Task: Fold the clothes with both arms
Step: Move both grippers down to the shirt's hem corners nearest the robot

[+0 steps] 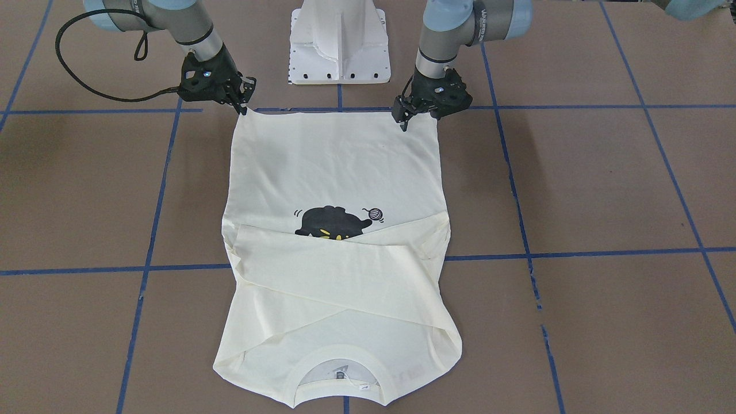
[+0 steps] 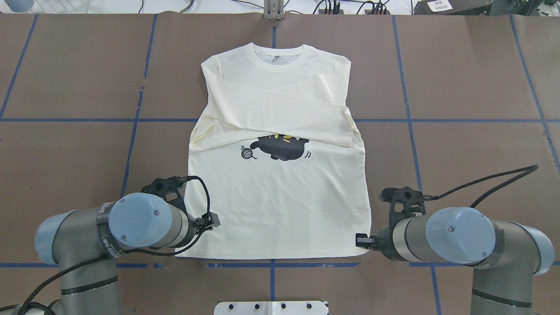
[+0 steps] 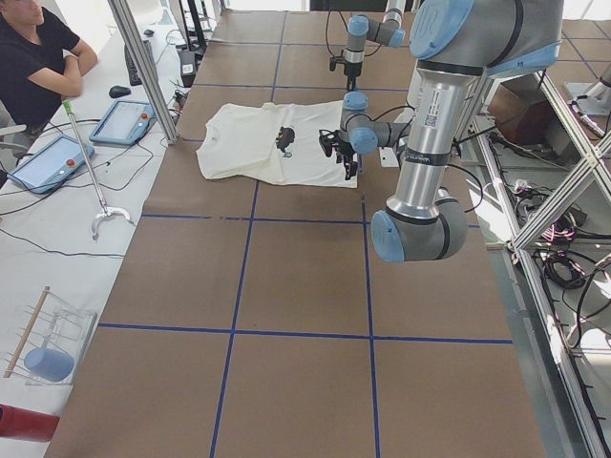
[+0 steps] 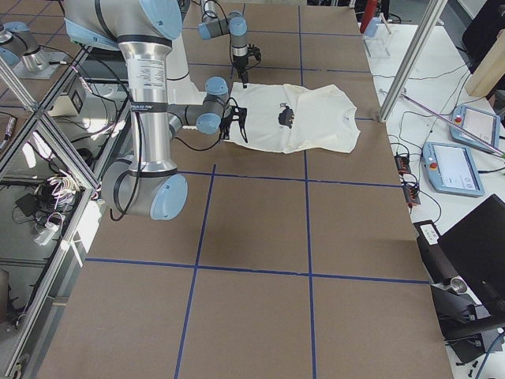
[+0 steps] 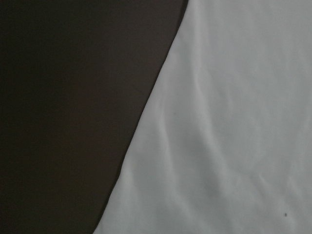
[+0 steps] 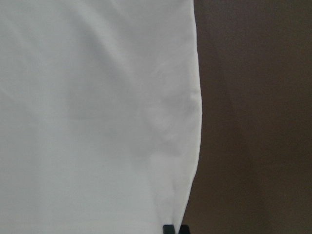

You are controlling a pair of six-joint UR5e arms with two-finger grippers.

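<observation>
The cream T-shirt [image 1: 339,167] lies flat on the brown table, print side up, with both sleeves folded across the chest. The sleeves half cover the black cat print [image 1: 333,221]. The collar points away from me [image 2: 275,54]. My left gripper [image 1: 405,123] is just above the hem near its corner, fingers wide open over the cloth; it also shows in the overhead view [image 2: 213,222]. My right gripper [image 1: 242,108] pinches the other hem corner. The right wrist view shows its fingertips [image 6: 168,228] closed at the shirt's edge [image 6: 192,146]. The left wrist view shows only cloth [image 5: 234,122] and table.
My white pedestal base [image 1: 339,46] stands just behind the hem. Blue tape lines [image 1: 575,253] cross the brown table. An operator [image 3: 38,57] sits by tablets [image 3: 129,119] beyond the table's far side. A black cable [image 2: 481,183] loops from my right wrist.
</observation>
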